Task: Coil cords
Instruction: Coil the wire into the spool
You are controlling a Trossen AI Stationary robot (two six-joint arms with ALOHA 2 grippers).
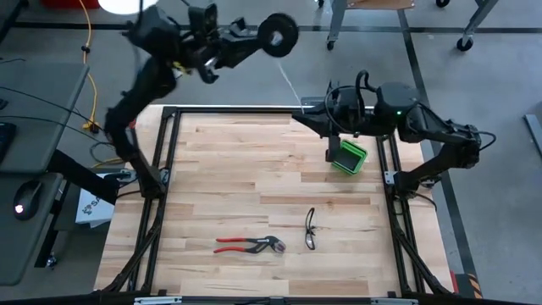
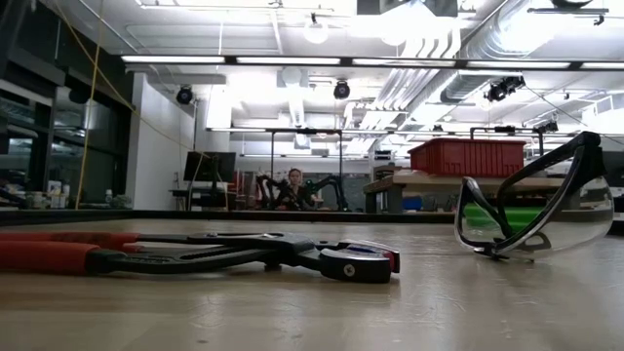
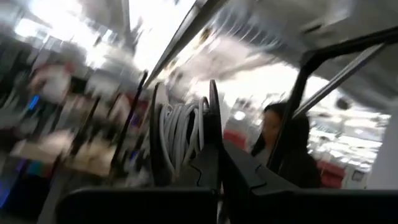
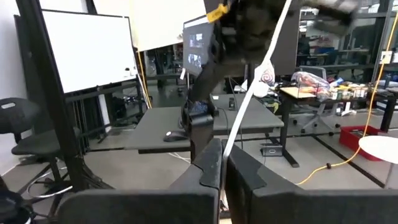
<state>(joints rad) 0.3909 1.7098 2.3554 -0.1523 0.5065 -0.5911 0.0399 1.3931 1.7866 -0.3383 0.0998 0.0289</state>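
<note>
The black round spool (image 1: 278, 34) hangs high beyond the table's far edge, with my left gripper (image 1: 257, 37) shut on it. In the left wrist view, white cord turns (image 3: 183, 130) lie wound between the spool's two black flanges. The thin white cord (image 1: 290, 83) runs straight from the spool down to my right gripper (image 1: 303, 108), which is shut on it over the table's far edge. The right wrist view shows the cord (image 4: 252, 93) rising away from the shut fingers. My left gripper has its shut fingers (image 3: 239, 171) on the spool at one black flange (image 3: 214, 127). The spool is lifted clear, standing on edge beyond the fingertips, flanges upright; just how the fingers meet the flange is hidden by the fingers themselves. My right gripper pinches a single strand of the cord (image 4: 225, 152) between its two fingers, which point level toward the table's left. The cord leaves the fingertips slanting up to the spool and is drawn taut.
Red-handled pliers (image 1: 250, 246) and safety glasses (image 1: 310, 229) lie near the table's front. A green box (image 1: 348, 157) sits by the right arm. A thin yellow cable (image 1: 87, 59) runs on the floor at the left. A person (image 3: 283, 143) sits beyond the table.
</note>
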